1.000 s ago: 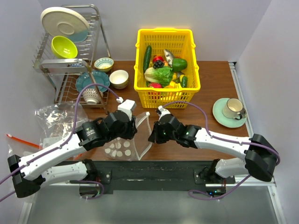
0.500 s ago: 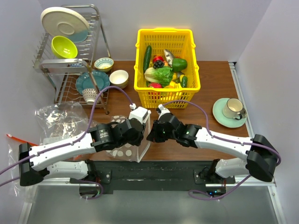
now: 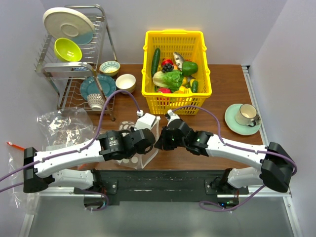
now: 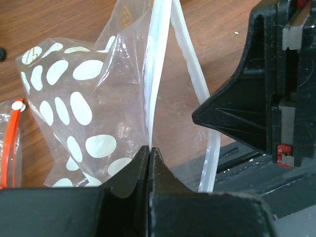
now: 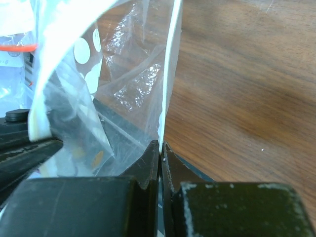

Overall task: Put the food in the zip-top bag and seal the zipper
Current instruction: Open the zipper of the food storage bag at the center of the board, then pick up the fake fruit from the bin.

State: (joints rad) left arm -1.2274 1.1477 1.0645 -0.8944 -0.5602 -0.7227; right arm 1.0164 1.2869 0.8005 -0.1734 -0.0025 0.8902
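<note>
Observer: Grippers first, at the near edge of the bench. State?

Recorder: Left gripper (image 4: 149,150) is clamped on one lip of the zipper (image 4: 159,69). Right gripper (image 5: 160,146) is pinched tight on the opposite lip. One lip per claw, which I judge is meant to hold the mouth apart for loading.

Observer: Bag position?

Recorder: Zip-top bag (image 3: 129,157) hangs between the two wrists at the middle of the near edge, with the dotted panel toward the left edge and the mouth turned up. Left wrist view shows a gap between the lips, so it is unsealed. It is probably empty, though crumpled film and glare leave that unsure.

Observer: Food?

Recorder: Food (image 3: 173,79) lies heaped in the yellow basket (image 3: 174,33) at the middle of the far edge, well apart from the bag. Loading is not yet begun, and with both claws busy on the lips, one must let go to fetch a piece.
</note>
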